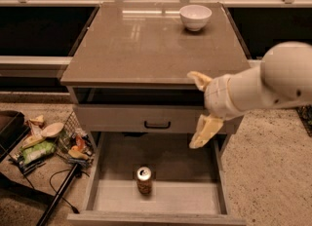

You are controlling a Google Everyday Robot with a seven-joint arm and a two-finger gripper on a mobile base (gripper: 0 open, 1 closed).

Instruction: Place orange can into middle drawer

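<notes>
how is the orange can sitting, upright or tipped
Upright: the orange can stands on the middle drawer floor, silver top up. The gripper hangs open above-right.

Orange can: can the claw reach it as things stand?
Probably yes: the orange can stands uncovered in the open middle drawer; the claw hangs open above and right of it, nothing between.

Single arm (286,73): white and bulky, enters from the right edge and reaches left toward scene centre. The large rounded segment at the right tapers into a white cylindrical wrist (225,98). The gripper (197,111) sits at the wrist's left end, right of centre at mid-height, pointing left. It has two pale yellowish fingers, spread wide apart. The upper finger (200,79) juts up and left, toward the far side. The lower finger (205,131) hangs down and left, toward the near side, and shows more length. Grip empty.
</notes>
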